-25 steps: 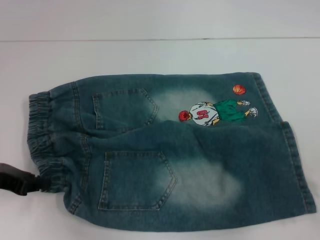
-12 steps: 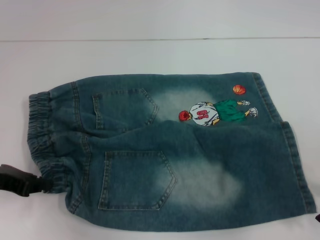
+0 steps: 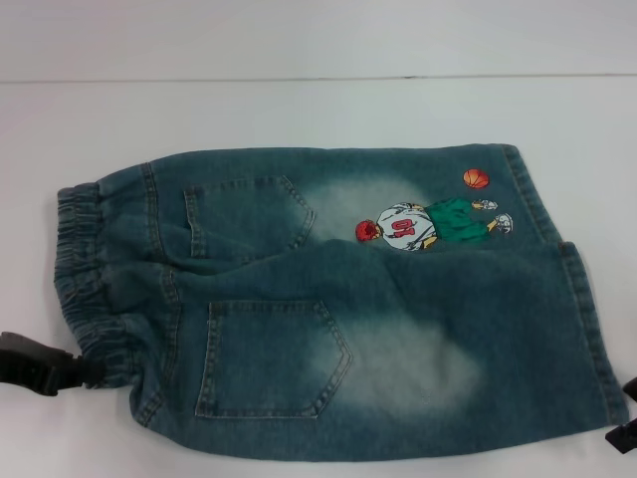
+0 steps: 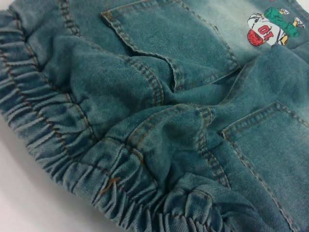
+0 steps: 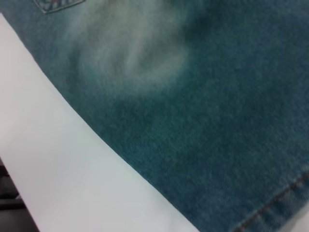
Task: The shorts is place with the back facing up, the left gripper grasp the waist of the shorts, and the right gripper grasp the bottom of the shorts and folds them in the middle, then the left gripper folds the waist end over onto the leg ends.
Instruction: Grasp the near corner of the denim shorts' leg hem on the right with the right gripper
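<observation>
The blue denim shorts (image 3: 338, 299) lie flat on the white table (image 3: 299, 110) with the back pockets up. The elastic waist (image 3: 85, 269) is at the left and the leg ends (image 3: 587, 319) at the right. My left gripper (image 3: 85, 370) is at the near corner of the waist, touching the gathered band. The left wrist view shows the bunched waistband (image 4: 43, 121) and a back pocket (image 4: 169, 38) close up. At the near corner of the leg ends, my right gripper (image 3: 624, 430) just shows at the picture's edge. The right wrist view shows denim (image 5: 203, 96) and hem stitching (image 5: 280, 198).
A basketball-player print (image 3: 418, 224) with an orange ball (image 3: 476, 178) is on the far leg. White table (image 5: 58, 159) surrounds the shorts, with a seam line (image 3: 318, 78) across the back.
My right gripper has come into view at the lower right, beside the near leg hem. The left gripper has barely shifted at the waist corner. The shorts lie as before.
</observation>
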You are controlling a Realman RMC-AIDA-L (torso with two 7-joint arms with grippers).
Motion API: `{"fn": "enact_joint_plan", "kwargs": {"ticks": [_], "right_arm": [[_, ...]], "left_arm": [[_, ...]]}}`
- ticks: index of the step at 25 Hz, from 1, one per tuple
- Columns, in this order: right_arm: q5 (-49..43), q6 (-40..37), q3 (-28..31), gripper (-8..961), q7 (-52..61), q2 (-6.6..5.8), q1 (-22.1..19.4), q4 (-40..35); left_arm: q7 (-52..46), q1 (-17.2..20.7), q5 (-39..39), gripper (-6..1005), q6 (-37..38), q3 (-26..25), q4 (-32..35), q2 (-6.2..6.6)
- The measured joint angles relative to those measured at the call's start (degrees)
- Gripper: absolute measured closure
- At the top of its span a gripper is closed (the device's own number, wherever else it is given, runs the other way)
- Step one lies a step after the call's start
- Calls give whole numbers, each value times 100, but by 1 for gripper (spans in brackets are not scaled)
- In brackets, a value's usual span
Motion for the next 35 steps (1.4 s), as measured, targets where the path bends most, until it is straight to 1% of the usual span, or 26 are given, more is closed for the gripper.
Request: {"fn": "enact_joint_plan", "kwargs": {"ticks": [6,12,17,21,35], "right_arm": [[35,105,-107,86,88,1,59,165],[46,108,-199,86,218,1,64,140],[318,90,-210,89,116,-5,89,175],[516,102,-205,93,59,-41,85,215],[509,127,-215,118,-14,-17,-14,242]], "left_arm": [[-27,-3,0,947,27,0,21,9],[-31,-17,1,946,14,0,25,32],[-32,-33,1,945,-8,0,11,42],[-31,-35,1,945,-5,0,21,44],[-1,-44,-1,942,-24,0,18,44]]}}
